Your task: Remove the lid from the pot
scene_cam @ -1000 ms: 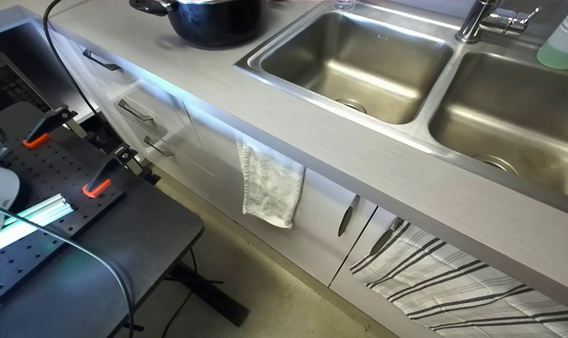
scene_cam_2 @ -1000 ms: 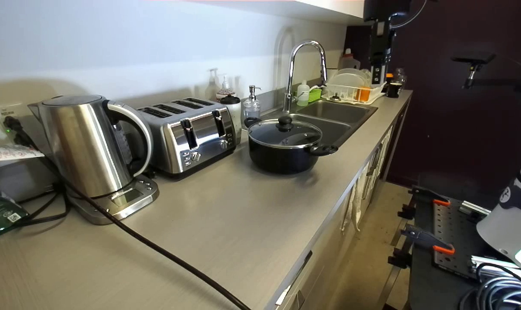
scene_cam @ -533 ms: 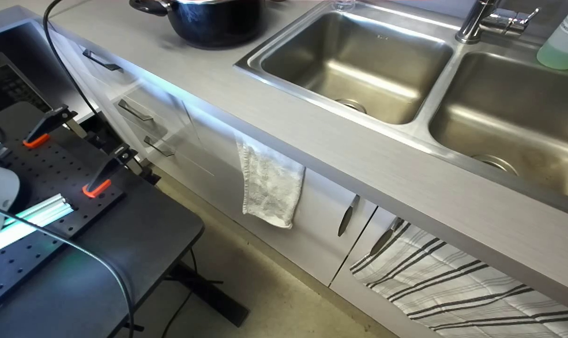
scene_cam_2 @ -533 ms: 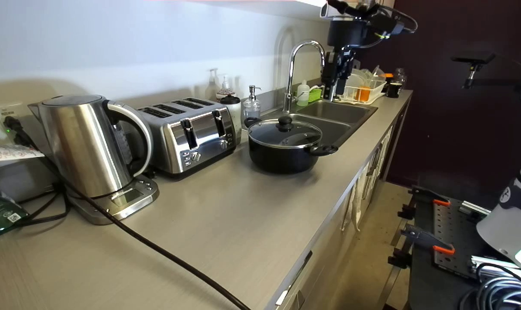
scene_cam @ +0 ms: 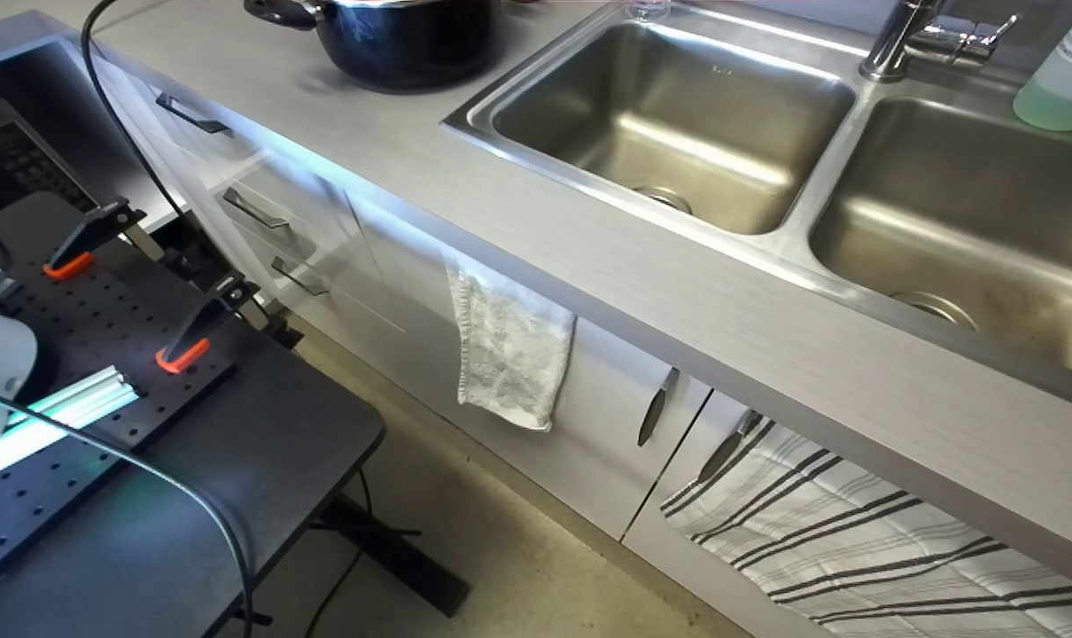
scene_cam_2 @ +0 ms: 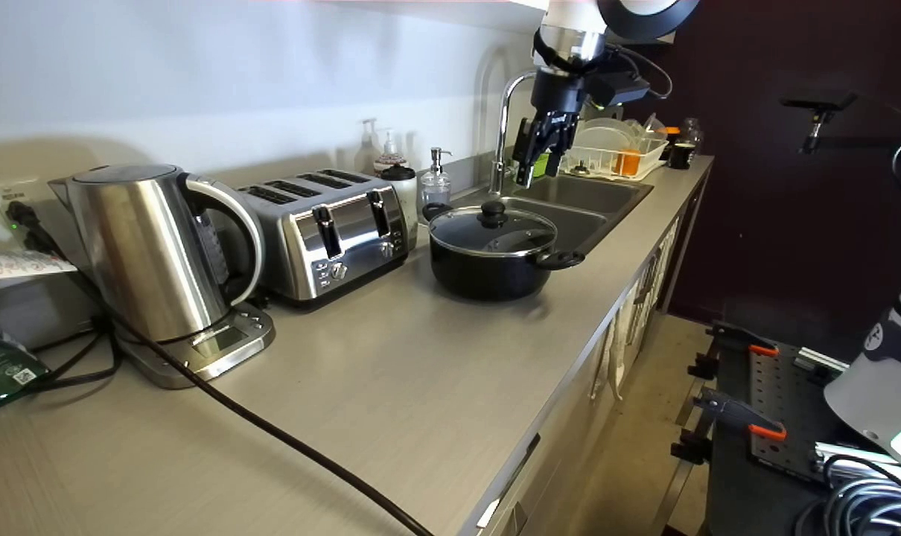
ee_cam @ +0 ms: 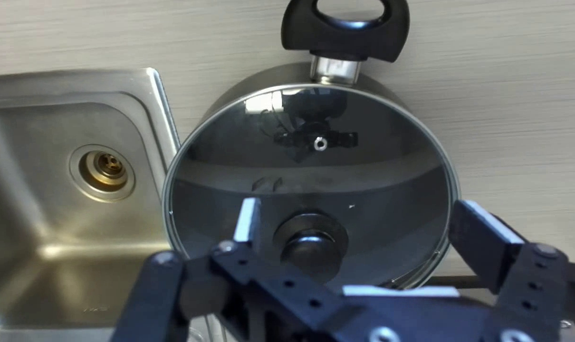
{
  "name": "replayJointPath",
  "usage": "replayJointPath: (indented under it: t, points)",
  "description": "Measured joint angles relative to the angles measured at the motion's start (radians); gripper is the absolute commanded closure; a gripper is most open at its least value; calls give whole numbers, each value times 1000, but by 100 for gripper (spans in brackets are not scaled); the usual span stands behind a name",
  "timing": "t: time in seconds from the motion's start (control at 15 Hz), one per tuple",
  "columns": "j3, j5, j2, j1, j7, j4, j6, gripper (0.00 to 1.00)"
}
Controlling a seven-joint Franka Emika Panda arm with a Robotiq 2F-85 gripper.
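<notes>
- In an exterior view, at the far left, the electric kettle point(scene_cam_2: 149, 260) and then the four-slot toaster point(scene_cam_2: 354, 227) have not been displaced; for the task they are probably not needed.
- Further right, the black cooking pot point(scene_cam_2: 488, 279) is found on the counter point(scene_cam_2: 391, 357). The glass lid point(scene_cam_2: 474, 237) is seated on its rim, with the lid knob point(scene_cam_2: 493, 212) upward. Both have been left unmoved, so the removal is judged as not yet begun.
- Above the lid, slightly to its right, the gripper point(scene_cam_2: 538, 173) is now held, and the faucet point(scene_cam_2: 503, 130) is partly covered by it. One second ago it was seen farther off, by the dish rack point(scene_cam_2: 648, 165). By this change the approach has been advanced; a descent to the knob seems to be called for.
- In the wrist view, the steel sink basin point(ee_cam: 26, 166) is shown at the left, followed by one finger point(ee_cam: 246, 221) with a pale pad, seen over the glass.
- Next, the knob is seen between the fingers, nearer to this one; some centring may be required.
- At the right, the opposite finger point(ee_cam: 480, 247) is seen over the lid's edge. The fingers are spread wide; nothing is gripped, and no contact with the lid is shown.
</notes>
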Motion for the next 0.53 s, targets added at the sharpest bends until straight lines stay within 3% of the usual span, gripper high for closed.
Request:
replayJointPath:
  t: [0.53]
  points:
    - [-44, -91, 138, -7, 88, 66, 128, 0]
